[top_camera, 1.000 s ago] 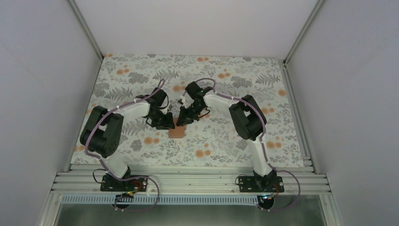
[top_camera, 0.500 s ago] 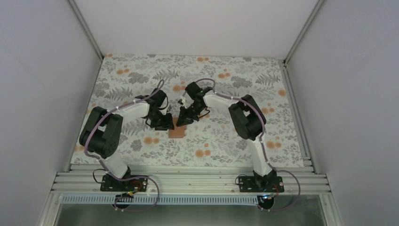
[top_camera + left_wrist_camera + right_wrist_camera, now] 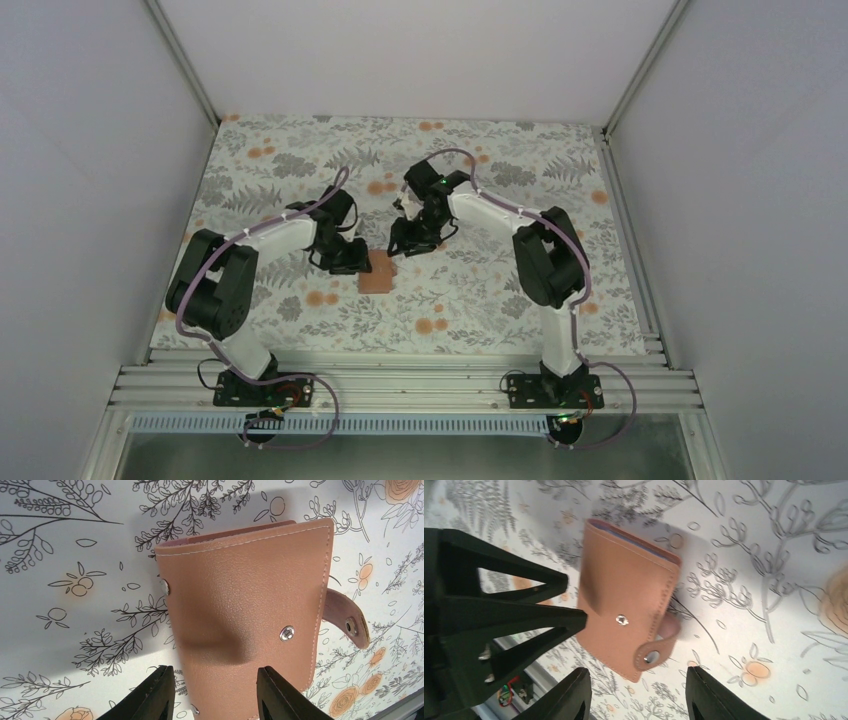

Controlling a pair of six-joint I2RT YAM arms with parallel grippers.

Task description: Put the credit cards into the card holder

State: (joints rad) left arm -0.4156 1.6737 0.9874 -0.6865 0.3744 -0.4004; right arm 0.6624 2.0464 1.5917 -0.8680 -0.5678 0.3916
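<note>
Since a second ago the right arm has drawn back toward the upper right of the overhead view. Its right gripper [image 3: 402, 243] has come off the card holder [image 3: 377, 272] and now sits just above and right of it. My left arm has barely shifted, and its left gripper [image 3: 352, 262] is against the holder's left edge.

On the left wrist camera the left gripper [image 3: 214, 671] is released. Its jaws stand apart at the bottom of the frame, straddling the near end of the tan-brown holder [image 3: 240, 600]. The holder lies flat and closed with a metal stud [image 3: 287, 633] on its face. Its strap [image 3: 345, 620] hangs loose off the right side, unsnapped.

On the right wrist camera the right gripper [image 3: 638, 674] is also released, with nothing between the jaws and the holder [image 3: 624, 595] lying ahead of them at mid-frame. A thin bluish edge shows along the holder's upper end, and I cannot tell whether it is a card.

I see the counter [image 3: 480, 300] covered in a pale floral print of grey leaves and orange blossoms. Plain white walls [image 3: 400, 50] box it in on three sides, and an aluminium rail [image 3: 400, 385] runs along the bottom where the arm bases are bolted.
</note>
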